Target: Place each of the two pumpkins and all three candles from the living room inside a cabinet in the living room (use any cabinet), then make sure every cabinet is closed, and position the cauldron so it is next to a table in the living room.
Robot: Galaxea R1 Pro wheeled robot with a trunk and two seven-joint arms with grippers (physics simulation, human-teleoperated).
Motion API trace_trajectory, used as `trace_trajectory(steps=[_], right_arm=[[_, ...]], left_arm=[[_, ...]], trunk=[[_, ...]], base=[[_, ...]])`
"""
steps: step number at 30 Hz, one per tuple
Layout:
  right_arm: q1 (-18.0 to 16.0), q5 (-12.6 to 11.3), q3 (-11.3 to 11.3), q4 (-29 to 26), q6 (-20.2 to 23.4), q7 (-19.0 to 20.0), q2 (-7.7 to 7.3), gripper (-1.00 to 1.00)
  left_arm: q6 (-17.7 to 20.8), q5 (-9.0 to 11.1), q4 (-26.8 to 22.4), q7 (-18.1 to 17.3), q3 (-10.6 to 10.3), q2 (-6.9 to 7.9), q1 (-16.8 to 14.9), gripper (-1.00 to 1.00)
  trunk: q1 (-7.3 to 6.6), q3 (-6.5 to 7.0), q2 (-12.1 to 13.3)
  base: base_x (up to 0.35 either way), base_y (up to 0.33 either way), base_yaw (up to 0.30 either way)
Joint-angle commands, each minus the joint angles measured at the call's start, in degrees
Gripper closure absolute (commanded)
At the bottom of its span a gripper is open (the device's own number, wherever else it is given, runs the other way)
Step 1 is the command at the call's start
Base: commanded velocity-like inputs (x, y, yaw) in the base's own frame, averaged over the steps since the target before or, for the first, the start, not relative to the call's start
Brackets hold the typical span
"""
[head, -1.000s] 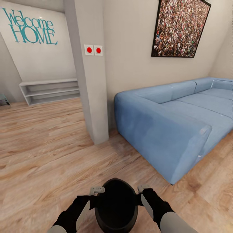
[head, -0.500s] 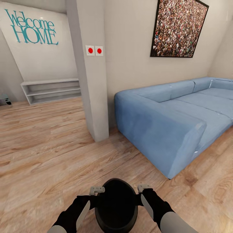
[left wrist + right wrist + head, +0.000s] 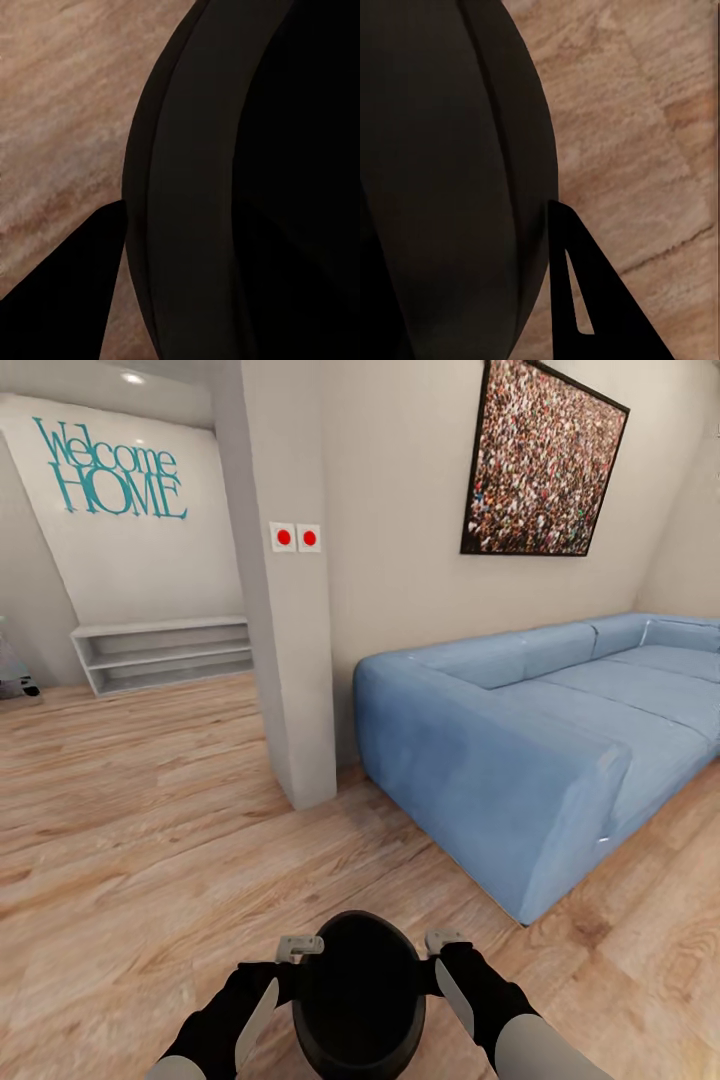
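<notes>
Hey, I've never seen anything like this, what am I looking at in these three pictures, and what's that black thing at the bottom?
These are simulator renders from a two-armed wheeled robot. The wide picture comes from its head camera, looking down over both arms. The black thing is a cauldron, carried between the left gripper and the right gripper, one on each side of its rim. The two dark close-ups come from cameras on the wrists: each shows the cauldron's curved side against the wooden floor. Whether the fingers are clamped I cannot tell. Ahead stand a blue sofa, a pillar with two red buttons, and a framed picture.
</notes>
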Motion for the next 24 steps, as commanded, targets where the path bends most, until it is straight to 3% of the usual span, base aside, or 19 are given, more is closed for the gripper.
trace_trajectory(steps=[1, 6, 24], right_arm=[[0.0, -0.9, 0.7, 0.1, 0.3, -0.4, -0.08, 1.0], [0.0, -0.9, 0.7, 0.1, 0.3, -0.4, -0.08, 1.0], [0.0, -0.9, 0.7, 0.1, 0.3, -0.3, -0.08, 1.0]], left_arm=[[-0.9, -1.6, -0.6, 0.3, 0.6, 0.34, 0.0, 1.0], [-0.8, -1.6, -0.6, -0.1, 0.6, 0.34, 0.0, 1.0], [-0.6, -1.8, -0.7, -0.5, 0.4, 0.22, -0.1, 1.0]], trunk=[[-0.04, 0.18, 0.0], [-0.17, 1.28, 0.1], [-4.12, 4.52, 7.3]], base=[[0.0, 0.0, 0.0], [0.0, 0.0, 0.0], [0.0, 0.0, 0.0]])
